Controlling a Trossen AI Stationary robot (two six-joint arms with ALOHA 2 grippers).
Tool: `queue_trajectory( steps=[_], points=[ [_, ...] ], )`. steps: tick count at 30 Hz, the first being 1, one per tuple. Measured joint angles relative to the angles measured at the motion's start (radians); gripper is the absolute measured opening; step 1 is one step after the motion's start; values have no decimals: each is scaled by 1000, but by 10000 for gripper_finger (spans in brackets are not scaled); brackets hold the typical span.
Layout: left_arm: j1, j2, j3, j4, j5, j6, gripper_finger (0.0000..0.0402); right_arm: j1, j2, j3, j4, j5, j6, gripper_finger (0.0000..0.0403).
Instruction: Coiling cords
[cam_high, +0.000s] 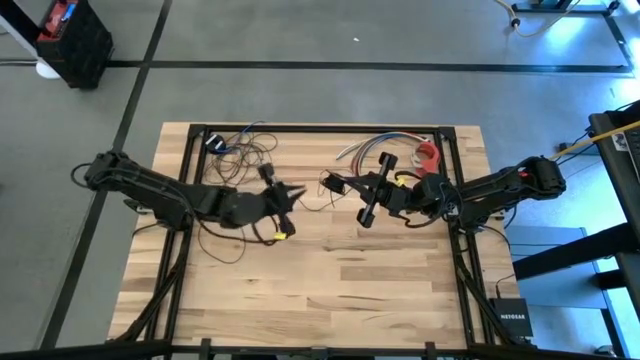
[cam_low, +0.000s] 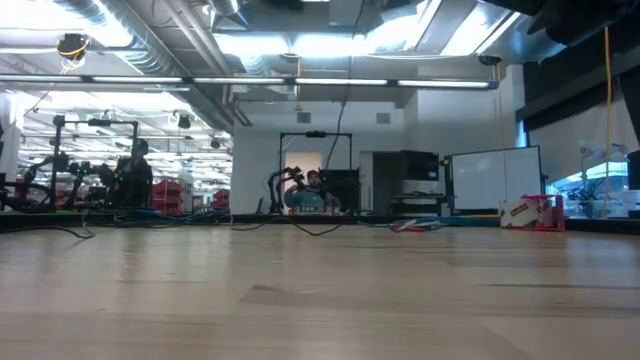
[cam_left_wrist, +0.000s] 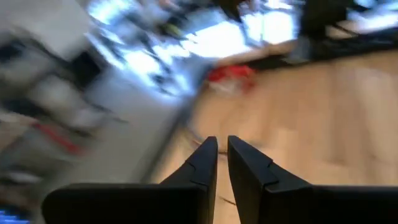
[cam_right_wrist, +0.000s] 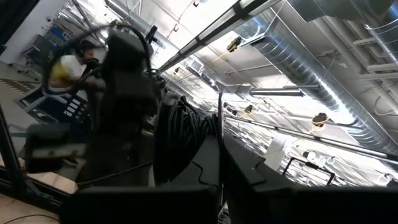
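Cords (cam_high: 240, 148) lay in loose dark loops at the far left part of the desk (cam_high: 330, 290), with a strand running from there toward the desk's middle. We saw both arms reaching inward over the wooden top in the high view. We found the left gripper (cam_high: 291, 194) near the middle, its fingers (cam_left_wrist: 205, 165) almost together with only a thin gap between them; whether a strand passed between them we could not tell. We saw the right gripper (cam_high: 352, 187) just beside it, fingers pressed together; whether they pinched the thin strand there we could not make out. Behind the right arm, near the far edge, we noted a short bundle of coloured wires (cam_high: 375, 146) and a red object (cam_high: 429, 153).
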Motion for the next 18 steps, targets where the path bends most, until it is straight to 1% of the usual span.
queue_trajectory(
  steps=[2, 4, 7, 9, 11, 13, 17, 18],
  points=[
    [31, 5, 0, -85, 135, -107, 32, 0, 0, 0, 0, 0, -9, 7],
    [64, 27, -8, -105, 219, -176, 32, 0, 0, 0, 0, 0, -16, 7],
    [105, 83, -22, -107, 290, -210, 33, 0, 0, 0, 0, 0, -17, 7],
    [126, 122, -27, -106, 305, -213, 46, 0, 0, 0, 0, 0, -18, 7],
    [144, 161, -27, -89, 306, -211, 70, 0, 0, 0, 0, 1, -18, 7],
    [155, 188, -27, -64, 320, -206, 104, 0, 0, 0, 0, 1, -18, 7],
    [169, 211, -27, 11, 403, -195, 174, 0, 0, 0, -2, 2, -19, 7],
    [171, 218, -27, 24, 409, -190, 188, 0, 0, 0, -2, 2, -19, 7]
  ],
)
